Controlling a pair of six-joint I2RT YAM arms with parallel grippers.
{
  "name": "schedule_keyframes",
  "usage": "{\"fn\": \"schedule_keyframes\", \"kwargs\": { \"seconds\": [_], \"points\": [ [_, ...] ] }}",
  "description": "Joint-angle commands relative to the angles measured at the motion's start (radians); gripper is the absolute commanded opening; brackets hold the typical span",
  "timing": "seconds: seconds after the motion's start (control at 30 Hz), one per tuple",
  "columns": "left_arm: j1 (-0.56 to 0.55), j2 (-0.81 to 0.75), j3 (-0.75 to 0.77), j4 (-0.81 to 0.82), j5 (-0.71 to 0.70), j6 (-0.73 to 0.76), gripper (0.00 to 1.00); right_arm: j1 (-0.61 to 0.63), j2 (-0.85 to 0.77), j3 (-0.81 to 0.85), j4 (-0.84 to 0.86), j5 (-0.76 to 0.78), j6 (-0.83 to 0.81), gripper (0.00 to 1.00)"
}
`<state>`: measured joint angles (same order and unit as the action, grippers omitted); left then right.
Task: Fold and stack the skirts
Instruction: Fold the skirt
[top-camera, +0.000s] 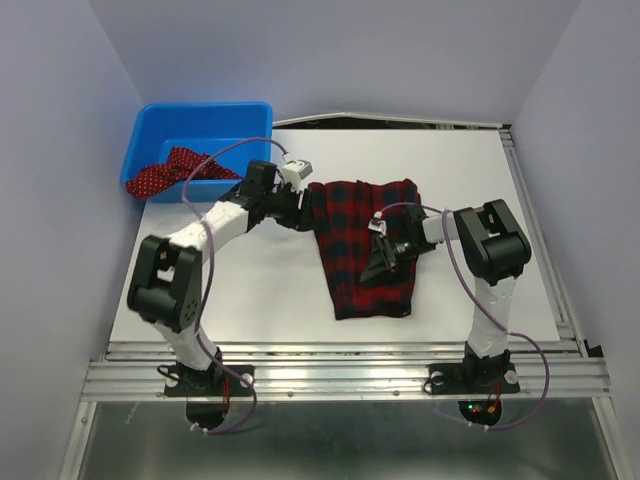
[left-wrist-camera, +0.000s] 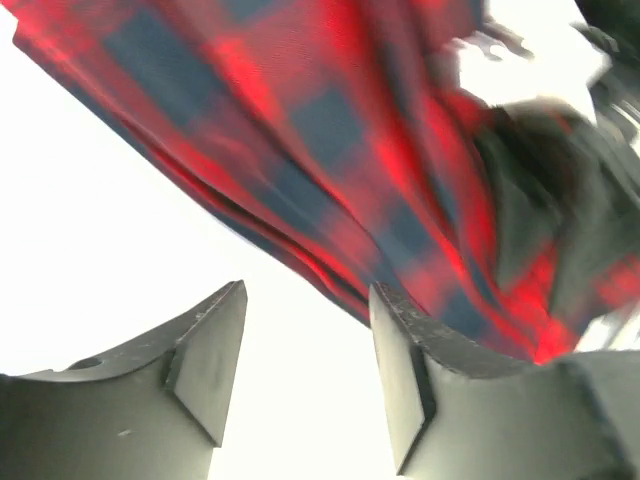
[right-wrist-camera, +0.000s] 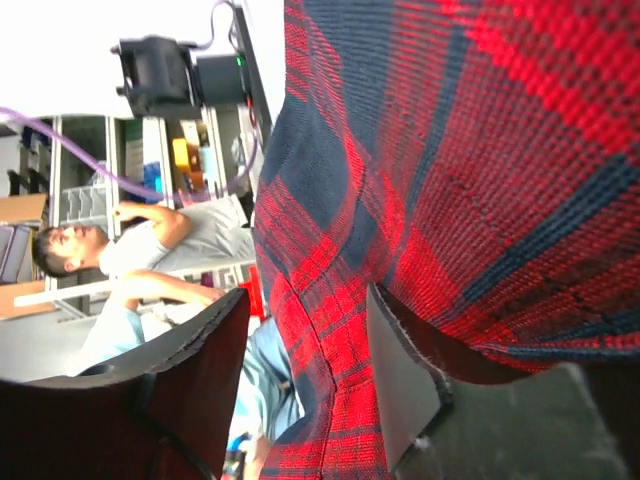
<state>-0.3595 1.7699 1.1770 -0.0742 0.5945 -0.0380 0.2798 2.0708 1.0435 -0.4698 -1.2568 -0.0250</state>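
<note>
Red-and-navy tartan pleated skirt (top-camera: 350, 275) lies spread mid-worktop (top-camera: 250, 290). Left hand (left-wrist-camera: 305, 300) gapes empty at its 10 o'clock corner; right hand (right-wrist-camera: 306, 295), fingers apart, has cloth against one finger. Dark red polka-dot skirt (top-camera: 165, 175) drapes over the blue plastic bin (top-camera: 200, 112) at 10 o'clock

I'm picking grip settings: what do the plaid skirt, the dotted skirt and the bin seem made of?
Plaid skirt: matte woven cloth; the right wrist view shows its thread weave, fibre unclear.
Dotted skirt: thin soft cloth, judging by how it crumples into small folds.
Bin: probably rigid blue plastic; smooth walls, moulded rim.
</note>
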Motion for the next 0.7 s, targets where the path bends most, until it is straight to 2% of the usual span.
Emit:
{"fn": "schedule_keyframes", "kwargs": {
  "seconds": [0.0,0.07,0.1,0.17,0.2,0.27,0.37,0.47,0.67],
  "points": [
    [-0.071,-0.288,-0.089,-0.068,-0.043,0.312,0.64,0.009,0.019,-0.002,0.29,0.088,0.129,0.59],
    [-0.116,-0.398,-0.161,-0.096,-0.149,0.419,0.66,0.009,-0.018,0.004,0.29,0.089,0.149,0.63],
    [-0.133,-0.436,-0.19,-0.096,-0.188,0.529,0.68,0.009,-0.084,-0.002,0.289,0.089,0.158,0.64],
    [-0.168,-0.504,-0.246,-0.09,-0.268,0.62,0.68,0.009,-0.167,-0.037,0.296,0.082,0.206,0.66],
    [-0.194,-0.561,-0.29,-0.084,-0.289,0.679,0.7,0.018,-0.251,-0.058,0.331,0.073,0.285,0.66],
    [-0.219,-0.602,-0.322,-0.064,-0.314,0.701,0.7,0.028,-0.326,-0.123,0.423,0.068,0.403,0.64],
    [-0.234,-0.638,-0.349,-0.013,-0.332,0.679,0.7,0.091,-0.417,-0.293,0.693,0.073,0.61,0.58],
    [-0.237,-0.633,-0.344,0.023,-0.328,0.652,0.69,0.185,-0.374,-0.408,0.884,0.092,0.689,0.53],
    [-0.239,-0.65,-0.333,0.05,-0.291,0.644,0.7,0.183,-0.096,-0.376,0.889,0.066,0.603,0.5]
  ]
}}
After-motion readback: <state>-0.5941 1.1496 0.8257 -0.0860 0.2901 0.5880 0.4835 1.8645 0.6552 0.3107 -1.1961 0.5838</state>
